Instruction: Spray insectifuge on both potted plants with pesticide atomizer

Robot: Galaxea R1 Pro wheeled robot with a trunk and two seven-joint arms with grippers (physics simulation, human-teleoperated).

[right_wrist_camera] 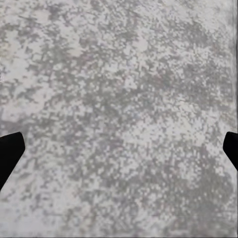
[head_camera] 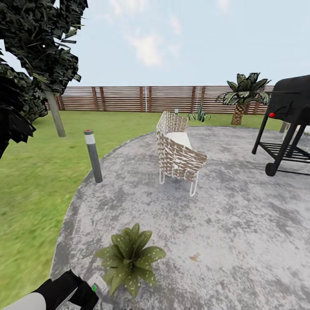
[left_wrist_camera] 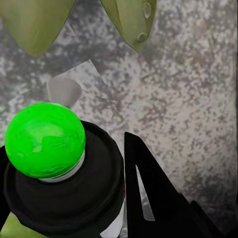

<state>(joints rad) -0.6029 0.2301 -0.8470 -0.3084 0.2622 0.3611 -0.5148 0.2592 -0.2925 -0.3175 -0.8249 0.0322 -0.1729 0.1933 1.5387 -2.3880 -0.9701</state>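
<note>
One potted plant [head_camera: 130,257] is seen on the mottled grey patio [head_camera: 224,232], near its curved edge with the lawn [head_camera: 30,202]. At the lower left corner of the head view the left arm [head_camera: 51,295] is reached forward and low, just beside the plant's leaves. In its pincer [head_camera: 95,289] the pesticide atomizer [head_camera: 99,284] is held; in the left wrist view the dark bottle with a bright green ball [left_wrist_camera: 44,140] on top is seen pressed against one black finger [left_wrist_camera: 148,193], with two speckled leaf tips [left_wrist_camera: 131,20] above the paving. The right pincer [right_wrist_camera: 119,153] is spread wide, its two dark fingertips [right_wrist_camera: 9,151] being seen at opposite edges of the right wrist view over bare paving. No writing or label can be read. One wicker seat [head_camera: 177,150], one grey bollard lamp [head_camera: 93,156], one black grill [head_camera: 287,122], one palm [head_camera: 242,95] and one agave [head_camera: 199,114] are counted before the slatted fence [head_camera: 142,98].
</note>
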